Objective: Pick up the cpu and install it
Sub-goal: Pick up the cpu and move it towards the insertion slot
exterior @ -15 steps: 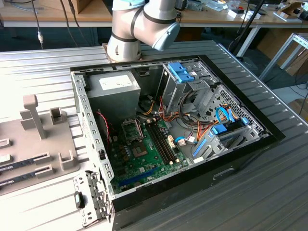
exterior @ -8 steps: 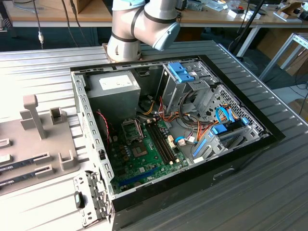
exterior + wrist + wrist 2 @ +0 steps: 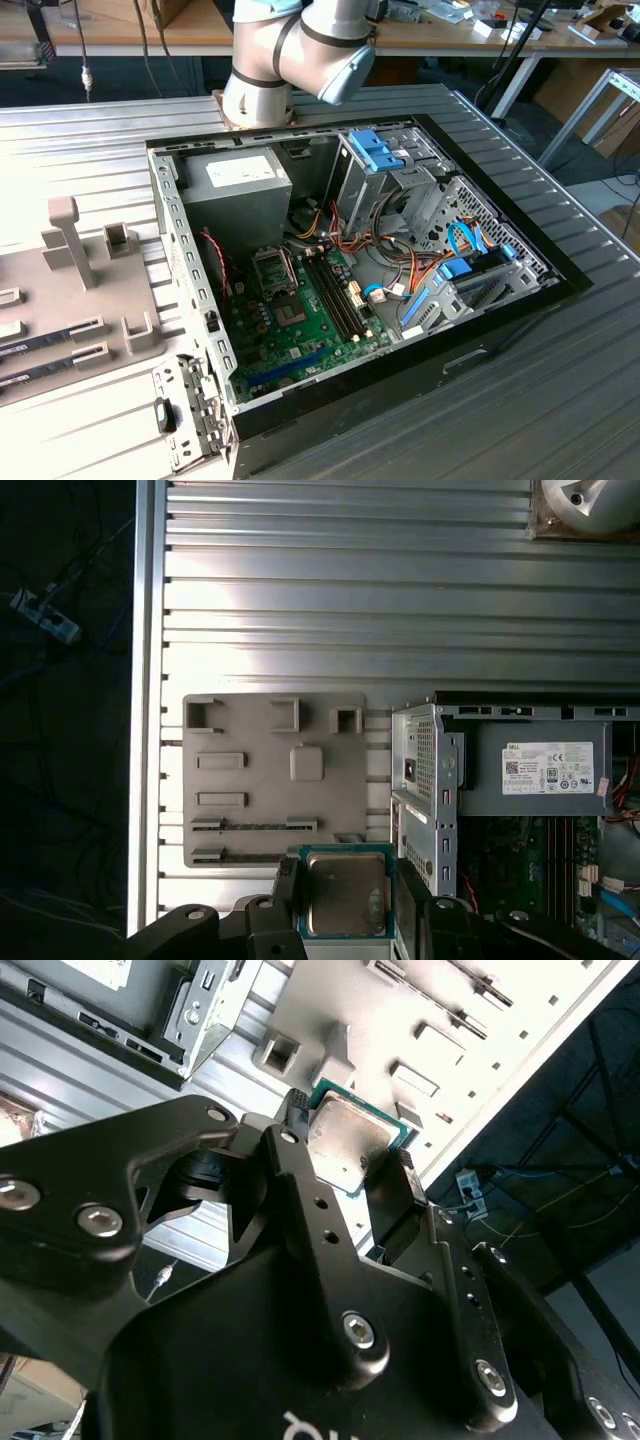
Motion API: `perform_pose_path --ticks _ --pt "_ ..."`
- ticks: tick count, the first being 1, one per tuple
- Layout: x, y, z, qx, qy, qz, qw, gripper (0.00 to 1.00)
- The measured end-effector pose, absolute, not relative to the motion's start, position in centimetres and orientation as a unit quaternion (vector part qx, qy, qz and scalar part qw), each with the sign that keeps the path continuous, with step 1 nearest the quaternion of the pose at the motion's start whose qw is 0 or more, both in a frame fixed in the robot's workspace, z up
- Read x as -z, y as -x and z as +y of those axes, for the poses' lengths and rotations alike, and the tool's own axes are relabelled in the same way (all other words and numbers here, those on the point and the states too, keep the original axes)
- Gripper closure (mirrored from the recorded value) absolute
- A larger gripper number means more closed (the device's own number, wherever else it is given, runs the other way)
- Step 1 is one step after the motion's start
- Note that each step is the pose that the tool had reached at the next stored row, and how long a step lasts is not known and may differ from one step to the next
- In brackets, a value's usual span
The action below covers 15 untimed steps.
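The cpu (image 3: 345,1152) (image 3: 346,892) is a flat square chip with a silvery top and a thin green rim. It sits between the two black fingers of my gripper (image 3: 350,1138) (image 3: 345,898), which is shut on its opposite edges, as both wrist views show. In the first wrist view the chip hangs high over the table, above the near edge of the grey fixture plate (image 3: 270,780) and beside the open computer case (image 3: 430,780). The motherboard's empty cpu socket (image 3: 272,268) lies inside the case, below the power supply (image 3: 245,180).
The open case (image 3: 200,300) holds memory slots (image 3: 335,295), a blue-tabbed drive cage (image 3: 385,150) and loose cables (image 3: 400,265). The grey fixture plate (image 3: 70,290) with upright holders lies at the exterior view's left. The arm's base (image 3: 255,95) stands behind the case on the ribbed metal table (image 3: 560,400).
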<state>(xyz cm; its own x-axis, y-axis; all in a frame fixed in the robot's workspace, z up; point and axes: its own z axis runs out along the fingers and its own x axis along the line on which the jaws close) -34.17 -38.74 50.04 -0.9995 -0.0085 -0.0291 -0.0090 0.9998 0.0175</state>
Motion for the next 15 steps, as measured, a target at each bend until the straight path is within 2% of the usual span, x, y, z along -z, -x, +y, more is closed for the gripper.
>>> perform_pose_path --ticks 11,15 --pt "-49.7 31.7 -38.7 -0.009 0.004 1.000 0.014 0.53" --pt "-49.0 27.6 -38.9 -0.009 0.004 1.000 0.014 0.53"
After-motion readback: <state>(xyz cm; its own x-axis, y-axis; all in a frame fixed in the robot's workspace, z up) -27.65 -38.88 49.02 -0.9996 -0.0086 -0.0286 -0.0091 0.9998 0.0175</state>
